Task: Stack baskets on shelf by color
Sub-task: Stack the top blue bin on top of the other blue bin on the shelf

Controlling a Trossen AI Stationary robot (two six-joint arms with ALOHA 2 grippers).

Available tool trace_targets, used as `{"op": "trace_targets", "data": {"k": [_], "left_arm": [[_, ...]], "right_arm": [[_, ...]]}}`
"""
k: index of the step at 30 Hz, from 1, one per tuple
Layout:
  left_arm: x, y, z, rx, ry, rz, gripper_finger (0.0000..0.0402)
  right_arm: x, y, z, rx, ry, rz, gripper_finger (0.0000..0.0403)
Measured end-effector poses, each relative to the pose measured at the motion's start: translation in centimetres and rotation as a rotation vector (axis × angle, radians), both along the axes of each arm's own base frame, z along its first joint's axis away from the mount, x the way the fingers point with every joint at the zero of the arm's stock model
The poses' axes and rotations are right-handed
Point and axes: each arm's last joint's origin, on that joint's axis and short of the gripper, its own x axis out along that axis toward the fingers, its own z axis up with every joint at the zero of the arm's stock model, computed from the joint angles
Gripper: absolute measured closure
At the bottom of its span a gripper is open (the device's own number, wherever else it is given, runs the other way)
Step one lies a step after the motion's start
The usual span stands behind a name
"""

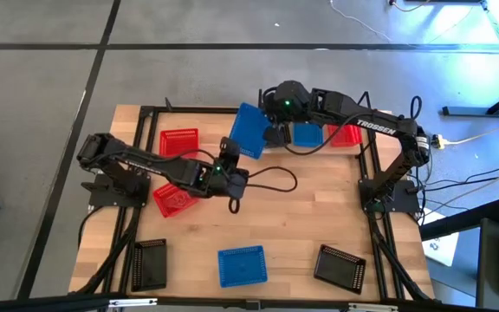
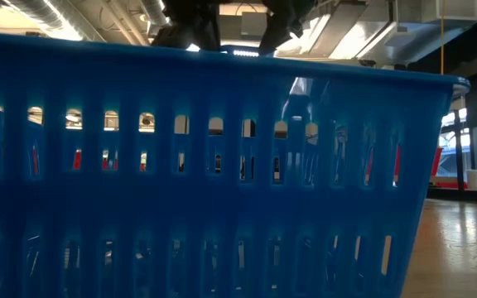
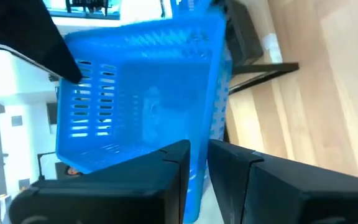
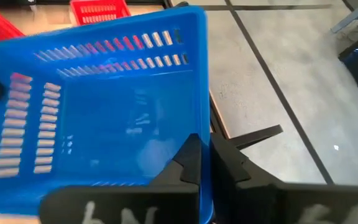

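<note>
A blue basket [image 1: 249, 130] hangs tilted in the air above the shelf [image 1: 210, 149], between both grippers. My left gripper [image 1: 231, 163] stands at its near side and is part open; the left wrist view shows the gripper [image 3: 199, 149] and the basket [image 3: 142, 99]. My right gripper [image 1: 273, 132] is at the basket's right side and is shut on it, as the right wrist view shows [image 4: 205, 146]. On the shelf sit a red basket [image 1: 178, 141], a blue basket [image 1: 306, 134] and another red basket [image 1: 343, 134]. My left gripper has a side wall of the blue basket near its rim [image 3: 199, 177] between the two part-open fingers [image 3: 176, 158], coming from the table's near-left side. The basket is lifted clear and tilted. My right gripper pinches another wall at its rim [image 4: 205, 134] between its fingers [image 4: 188, 158], coming from the table's right. The basket's open side faces its camera.
On the table lie a red basket [image 1: 173, 199] under the left arm, a black basket [image 1: 150, 264], a blue basket [image 1: 242, 265] and a black basket [image 1: 340, 264] along the near edge. That near blue basket [image 2: 222, 182] fills the low view. A cable loops at mid-table [image 1: 275, 180].
</note>
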Motion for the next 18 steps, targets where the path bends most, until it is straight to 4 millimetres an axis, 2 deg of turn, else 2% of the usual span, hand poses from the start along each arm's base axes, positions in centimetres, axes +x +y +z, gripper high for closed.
{"op": "trace_targets", "data": {"k": [11, 18], "left_arm": [[-0.3, -2.0, 0.5, -0.152, -0.109, -0.087, 0.0351], [-1.2, -2.7, 1.4, -0.260, -0.265, -0.044, 0.0352]], "right_arm": [[-0.2, -0.1, -0.1, -0.046, 0.033, -0.044, 0.0399], [-1.6, 0.1, -0.1, -0.075, 0.177, -0.044, 0.0401]]}}
